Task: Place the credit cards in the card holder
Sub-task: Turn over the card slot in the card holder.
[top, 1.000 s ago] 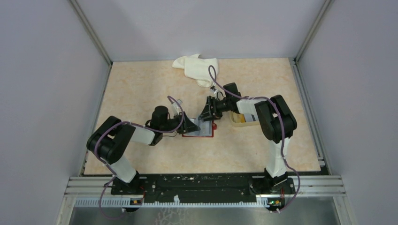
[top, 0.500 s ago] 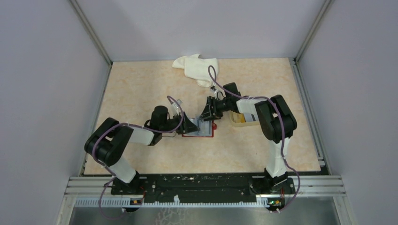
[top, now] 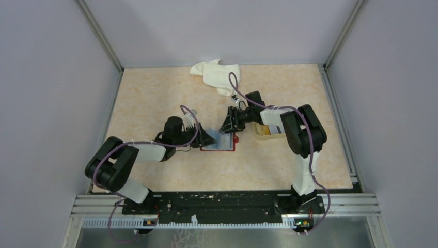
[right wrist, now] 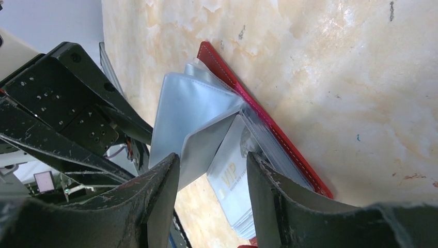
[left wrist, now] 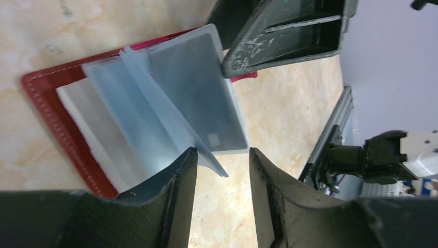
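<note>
L gripper (top: pixel 210 137) is held low over the marbled beige tabletop (top: pixel 155 98), at the L edge of the small dark red leather-like card holder (top: pixel 228 150). Its fingers are spread and nothing is pinched. On the L wrist cam, one corner of a clear plastic sleeve (left wrist: pixel 196 93) is seen poking into the gap btwn them.

The holder is laid open and flat at table centre, sleeves fanned upward. A white card marked "VIP" (right wrist: pixel 227 178) is seen inside one sleeve.

R gripper (top: pixel 225 126) is placed at the holder's far side, jaws also apart, with a sleeve loose btwn them.

A beige rounded tray (top: pixel 262 136) is seen near the holder, under the R arm — contents mostly hidden. A crumpled white cloth (top: pixel 217 75) is seen at the far edge, well apart.
</note>
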Controlling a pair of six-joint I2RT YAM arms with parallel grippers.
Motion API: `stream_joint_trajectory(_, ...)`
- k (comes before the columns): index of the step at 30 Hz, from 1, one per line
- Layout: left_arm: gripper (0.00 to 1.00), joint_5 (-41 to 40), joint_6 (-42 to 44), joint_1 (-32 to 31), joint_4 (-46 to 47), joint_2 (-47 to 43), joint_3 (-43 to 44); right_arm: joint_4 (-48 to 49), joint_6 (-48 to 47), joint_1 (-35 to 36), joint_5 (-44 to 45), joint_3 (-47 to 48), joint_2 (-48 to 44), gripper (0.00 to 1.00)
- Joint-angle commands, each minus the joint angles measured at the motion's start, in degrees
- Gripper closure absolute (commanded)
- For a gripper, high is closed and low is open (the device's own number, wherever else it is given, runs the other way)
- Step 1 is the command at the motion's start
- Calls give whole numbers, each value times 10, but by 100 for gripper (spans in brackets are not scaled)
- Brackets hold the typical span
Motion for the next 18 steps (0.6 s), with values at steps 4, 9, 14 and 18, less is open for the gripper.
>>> stream_joint_trajectory(4, 54, -88, 61, 3, -108, -59, -2, 4, -14, -3, 0, 13, -19, 49)
stream_joint_trajectory(9, 54, -142, 96, 3, -179, -87, 9, 6, -16, -4, -4, 9, -21, 49)
stream_joint_trajectory(14, 58, -172, 118, 3, -227, -115, 15, 8, -27, -4, -14, 7, -32, 49)
stream_joint_trajectory(18, 62, -149, 119, 3, -228, -133, 20, 7, -37, -5, -17, 6, -45, 49)
